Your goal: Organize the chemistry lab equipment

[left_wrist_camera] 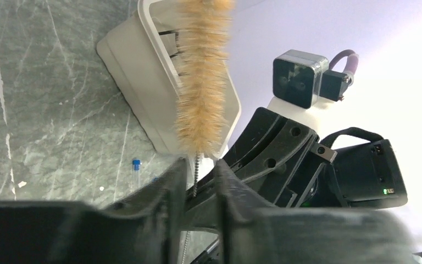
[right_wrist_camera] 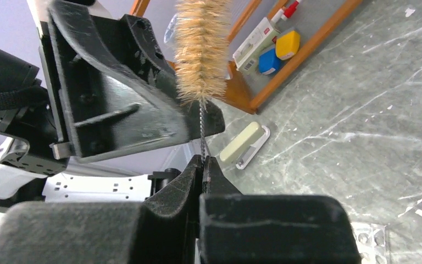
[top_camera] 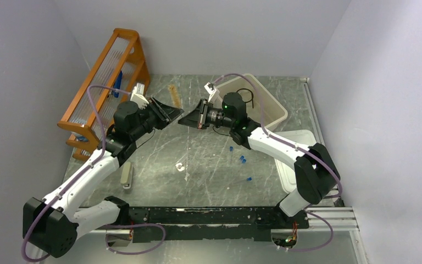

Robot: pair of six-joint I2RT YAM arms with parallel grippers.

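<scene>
Both wrists nose to nose over the middle of the table (top_camera: 209,184).

Test-tube brush (right_wrist_camera: 202,49) is off the table, held between the two wrists, with the tan bristle head toward the back and the twisted wire stem toward the front.

Right jaws: clenched on the wire stem just past the bristles. No gap shows in the right wrist view.

Left jaws: parted slightly. The stem runs through the gap, and I can't tell if either side touches it.

Rest of the kit:
- White bin (top_camera: 272,107) back right, behind the right wrist, with the black wire ring (top_camera: 245,93) inside.
- A few blue-capped pieces (top_camera: 242,159) loose on the table right of centre, spread apart.
- Small white piece (top_camera: 179,166) near centre, on its own.
- Cream bar (top_camera: 126,176) on the left, just beside the left forearm.
- White lid (top_camera: 302,143) at the right edge, partly under the right arm.
</scene>
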